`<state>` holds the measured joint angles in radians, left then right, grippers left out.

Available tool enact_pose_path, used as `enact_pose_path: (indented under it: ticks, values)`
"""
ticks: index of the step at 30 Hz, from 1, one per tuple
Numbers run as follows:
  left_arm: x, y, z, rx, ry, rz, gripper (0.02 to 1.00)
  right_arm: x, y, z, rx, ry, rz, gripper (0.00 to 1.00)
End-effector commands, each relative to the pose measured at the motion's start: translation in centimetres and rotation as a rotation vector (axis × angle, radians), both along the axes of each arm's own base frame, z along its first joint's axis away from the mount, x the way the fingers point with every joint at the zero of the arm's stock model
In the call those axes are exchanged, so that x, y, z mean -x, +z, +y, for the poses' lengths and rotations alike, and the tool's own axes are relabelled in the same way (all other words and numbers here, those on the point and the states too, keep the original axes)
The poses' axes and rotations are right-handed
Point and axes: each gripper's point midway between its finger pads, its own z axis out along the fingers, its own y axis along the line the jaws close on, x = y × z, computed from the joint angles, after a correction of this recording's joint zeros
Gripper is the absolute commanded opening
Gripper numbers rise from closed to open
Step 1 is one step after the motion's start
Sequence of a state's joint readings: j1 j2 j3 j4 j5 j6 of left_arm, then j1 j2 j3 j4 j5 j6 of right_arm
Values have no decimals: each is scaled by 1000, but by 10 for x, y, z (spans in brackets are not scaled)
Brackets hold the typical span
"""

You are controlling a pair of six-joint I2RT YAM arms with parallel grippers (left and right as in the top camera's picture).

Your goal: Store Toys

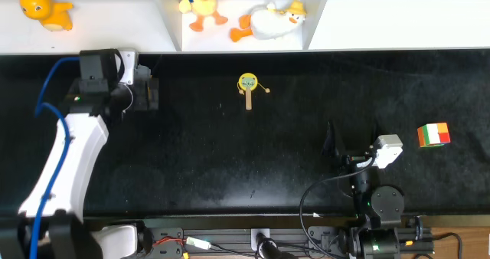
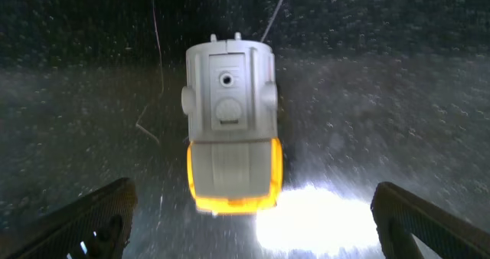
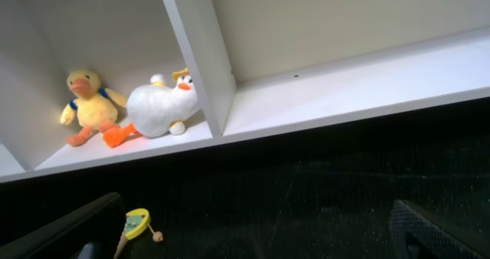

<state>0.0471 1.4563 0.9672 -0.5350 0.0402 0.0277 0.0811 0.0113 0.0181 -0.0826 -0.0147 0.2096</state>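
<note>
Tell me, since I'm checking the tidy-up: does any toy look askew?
The white plush duck lies tipped on its side in the middle compartment of the shelf, beside the sitting yellow plush duck. The grey-and-yellow toy on the table seems to lie underside up.

We logged black table (image 1: 230, 159) with rattle (image 1: 249, 83), multicoloured cube (image 1: 433, 135), grey-yellow toy (image 2: 231, 129); white shelf (image 1: 383, 25) held orange duck (image 1: 44, 8), yellow duck (image 1: 203, 2), white duck (image 1: 269, 21).

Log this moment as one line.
left gripper open above grey-yellow toy | right gripper open, empty | shelf: yellow duck, plush duck, goose | table: rattle, cube
</note>
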Motion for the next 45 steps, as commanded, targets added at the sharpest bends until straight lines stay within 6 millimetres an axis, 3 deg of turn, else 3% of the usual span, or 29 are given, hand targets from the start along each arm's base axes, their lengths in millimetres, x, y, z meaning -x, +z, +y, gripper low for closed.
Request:
enact_pose_path:
  ticks: [1,7,13,26,35,45]
  values:
    - [-7,-29,2,5,35,47,998,0,-3,0,-4,-3,1,996]
    - [-13,-57,3,5,35,93,974,0,-3,0,-4,-3,1,993]
    - [-13,-62,5,-8,43,103,676,0,-3,0,-4,-3,1,996]
    - [-19,-58,6,-5,56,78,560,0,-3,0,-4,-3,1,996]
    - [-32,-13,7,3,70,3,421,0,-3,0,-4,-3,1,993]
    - [-12,65,6,1,71,-136,301,0,-3,0,-4,-3,1,996]
